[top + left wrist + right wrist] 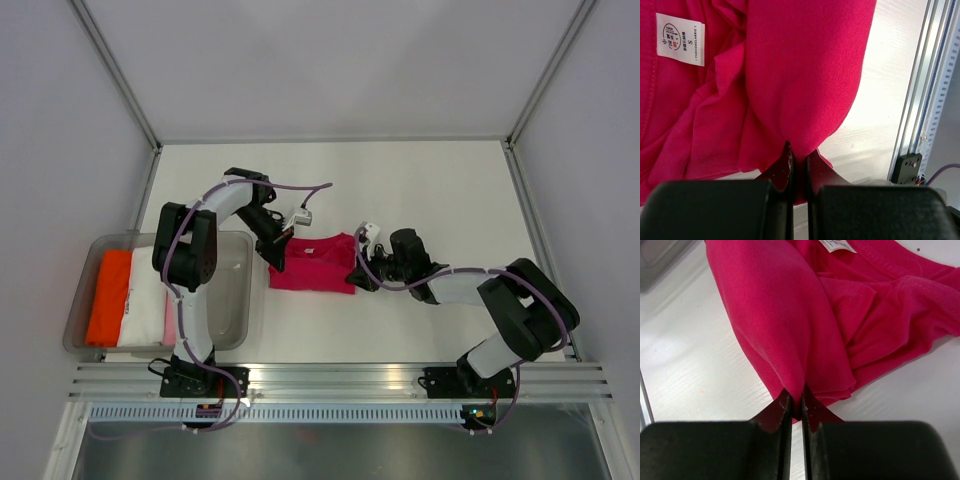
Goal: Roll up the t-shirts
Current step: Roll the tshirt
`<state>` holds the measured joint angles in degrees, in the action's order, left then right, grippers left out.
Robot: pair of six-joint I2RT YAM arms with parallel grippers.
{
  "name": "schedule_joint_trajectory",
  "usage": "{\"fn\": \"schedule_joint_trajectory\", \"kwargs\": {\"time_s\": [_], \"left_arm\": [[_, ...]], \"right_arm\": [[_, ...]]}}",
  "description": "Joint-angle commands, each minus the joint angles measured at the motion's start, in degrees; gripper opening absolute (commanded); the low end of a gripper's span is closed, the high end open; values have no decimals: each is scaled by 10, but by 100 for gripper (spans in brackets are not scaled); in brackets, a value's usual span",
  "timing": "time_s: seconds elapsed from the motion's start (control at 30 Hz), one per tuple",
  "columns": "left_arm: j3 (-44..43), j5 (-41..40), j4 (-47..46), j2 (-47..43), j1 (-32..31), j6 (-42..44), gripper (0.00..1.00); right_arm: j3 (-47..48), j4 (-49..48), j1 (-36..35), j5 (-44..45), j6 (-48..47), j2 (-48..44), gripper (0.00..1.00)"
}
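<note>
Magenta t-shirt (312,265) on tabletop (400,190), folds at opposite ends clenched tight in left pincer (799,152) and right pincer (796,397).

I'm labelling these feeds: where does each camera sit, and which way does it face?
Top external: overhead, behind the robot, facing down at the table; shows left gripper and right gripper at the pink t-shirt.
Left wrist: on that wrist, facing along its fingers pinching the t-shirt.
Right wrist: likewise, own fingers pinching the t-shirt.
Shared: all show the t-shirt.

Robot lab cell, white table (420,190), alu frame rails (340,378), plain walls (340,60)
</note>
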<state>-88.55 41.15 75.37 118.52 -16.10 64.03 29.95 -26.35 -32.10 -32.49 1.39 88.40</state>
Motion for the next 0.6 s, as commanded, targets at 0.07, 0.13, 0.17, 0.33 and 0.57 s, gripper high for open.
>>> {"fn": "schedule_joint_trajectory", "kwargs": {"time_s": [0.07,0.13,0.17,0.33,0.57], "left_arm": [[-14,16,11,-7,3,-4,4],[-13,8,10,-11,3,-1,4],[-11,5,11,-13,3,-1,4],[17,-3,18,-39,0,21,4],[54,0,58,-70,-12,52,5]], "right_arm": [[31,14,-2,-8,54,-1,0],[40,48,-2,-13,66,-6,0],[41,59,-2,-20,82,-9,0],[41,123,-2,-55,134,-29,0],[-5,168,-2,-94,198,-104,0]]}}
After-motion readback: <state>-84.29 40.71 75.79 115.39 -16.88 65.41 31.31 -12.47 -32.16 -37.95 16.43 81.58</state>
